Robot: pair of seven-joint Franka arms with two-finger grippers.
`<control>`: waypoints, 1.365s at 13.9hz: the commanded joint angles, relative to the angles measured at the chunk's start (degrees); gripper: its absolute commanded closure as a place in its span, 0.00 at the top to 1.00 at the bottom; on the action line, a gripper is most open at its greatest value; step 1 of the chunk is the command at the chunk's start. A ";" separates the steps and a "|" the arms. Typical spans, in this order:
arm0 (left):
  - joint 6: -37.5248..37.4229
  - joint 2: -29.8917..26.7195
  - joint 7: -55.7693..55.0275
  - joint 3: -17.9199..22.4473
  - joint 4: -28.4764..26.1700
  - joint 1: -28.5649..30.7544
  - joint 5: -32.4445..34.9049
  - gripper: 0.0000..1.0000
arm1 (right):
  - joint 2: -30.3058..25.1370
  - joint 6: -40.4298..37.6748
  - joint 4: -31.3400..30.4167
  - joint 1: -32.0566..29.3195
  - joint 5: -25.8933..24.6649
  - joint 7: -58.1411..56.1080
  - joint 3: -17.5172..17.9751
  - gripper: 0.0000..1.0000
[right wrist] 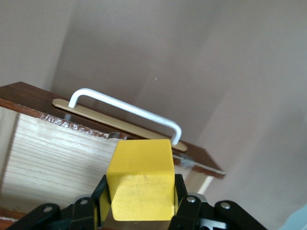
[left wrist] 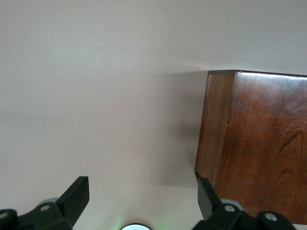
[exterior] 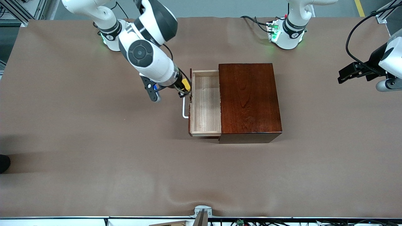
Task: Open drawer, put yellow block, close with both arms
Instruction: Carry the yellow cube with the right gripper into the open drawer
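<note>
The drawer [exterior: 205, 103] stands pulled out of the dark mahogany box [exterior: 249, 100] toward the right arm's end of the table, and its pale wood tray holds nothing. Its white bar handle [exterior: 184, 108] sticks out from the dark front. My right gripper [exterior: 185, 87] is shut on the yellow block [exterior: 186, 83] and hangs over the drawer's front edge. In the right wrist view the yellow block [right wrist: 141, 177] sits between the black fingers, above the handle [right wrist: 127, 111] and the tray floor [right wrist: 57, 158]. My left gripper [exterior: 344, 76] waits open, off the box's closed end; its fingers [left wrist: 76, 196] frame bare table beside the box [left wrist: 259, 148].
Brown cloth covers the table [exterior: 94, 157]. The arms' green-lit bases [exterior: 284, 34] stand along the edge farthest from the front camera. A small metal bracket [exterior: 202, 212] sits at the nearest table edge.
</note>
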 commanded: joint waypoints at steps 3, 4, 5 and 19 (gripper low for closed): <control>-0.38 -0.79 1.23 -0.38 -0.49 0.54 0.07 1.00 | 3.65 5.20 3.02 3.15 1.04 8.47 -0.68 0.00; -0.38 -0.70 1.23 -0.38 -0.49 0.54 0.16 1.00 | 4.26 6.96 2.93 3.76 1.12 10.40 -0.68 0.00; -0.38 -0.79 1.23 -0.38 -0.49 0.54 0.07 1.00 | 5.05 8.71 2.93 4.46 1.04 12.25 -0.68 0.00; -0.55 -0.88 1.23 -0.29 -0.41 0.71 0.16 1.00 | 11.65 13.83 2.76 7.90 0.25 15.26 -0.86 0.00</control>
